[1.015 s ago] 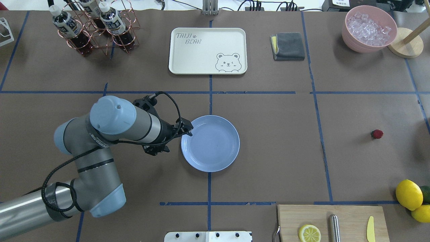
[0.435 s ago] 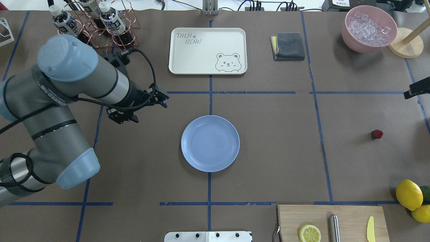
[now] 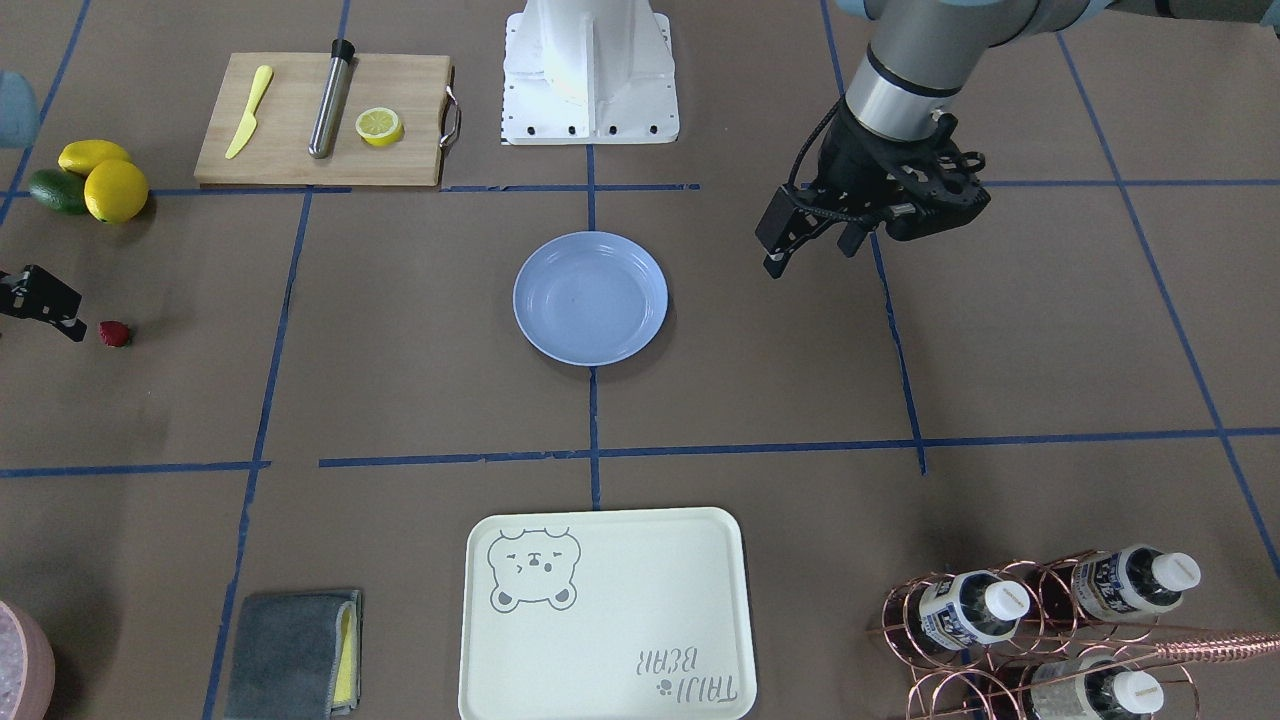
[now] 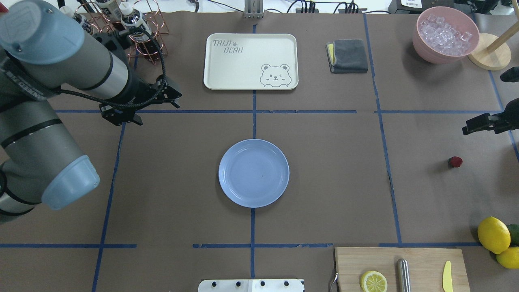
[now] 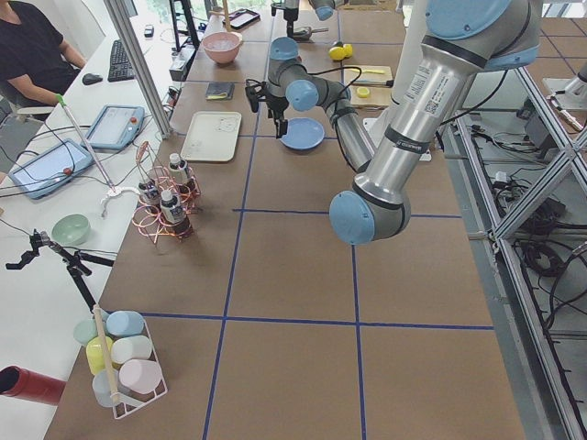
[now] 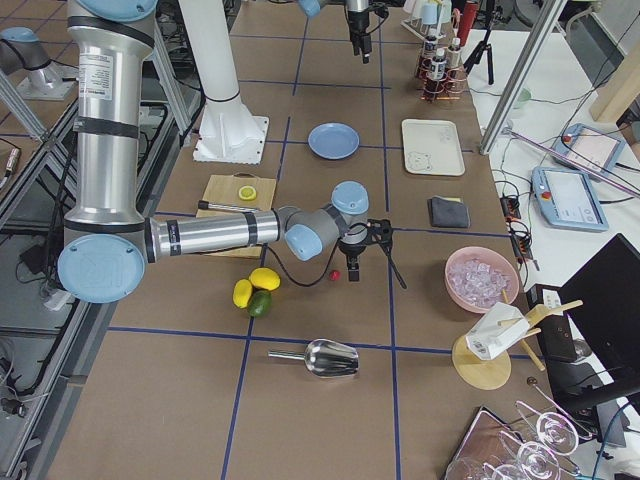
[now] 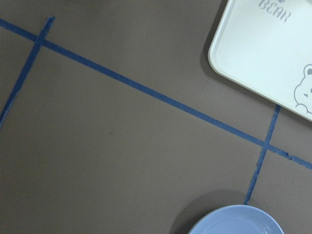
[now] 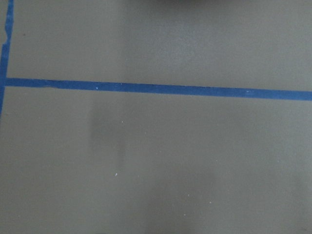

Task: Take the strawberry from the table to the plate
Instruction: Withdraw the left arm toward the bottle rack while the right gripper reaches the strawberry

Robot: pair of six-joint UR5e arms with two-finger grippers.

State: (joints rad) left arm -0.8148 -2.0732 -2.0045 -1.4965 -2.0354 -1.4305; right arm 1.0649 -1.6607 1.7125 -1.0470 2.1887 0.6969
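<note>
Left gripper (image 4: 175, 98): raised over the left part of the table (image 4: 324, 182), fingers spread with nothing between them; it hangs between the bottle rack and the plate, well apart from the plate.
Bottle rack (image 4: 148, 38): copper wire, at the far left corner, holding capped bottles; the left arm hides part of it in the overhead view.
Tray (image 4: 250, 61): cream, with a bear print, flat on the table beyond the plate.
Plate (image 4: 254, 173): pale blue and round, at the middle of the table, lying across a blue tape line.
Cloth (image 4: 348, 56): grey, folded over a yellow layer, to the right of the tray.
Cutting board (image 4: 421, 259): wooden, at the near edge right of centre, carrying a lemon half, a metal rod and a small yellow knife.
Strawberry (image 4: 455, 162): small and dark red, on the bare table in the right section, well apart from the plate.
Right gripper (image 6: 360, 255): coming in at the right edge, above the table just beyond the strawberry and not touching it; its fingers stand apart and grip nothing.
Bowl (image 4: 446, 34): pink, filled with ice cubes, at the far right corner.
Lemons (image 4: 493, 234): two yellow ones by the right edge, touching a green fruit.
</note>
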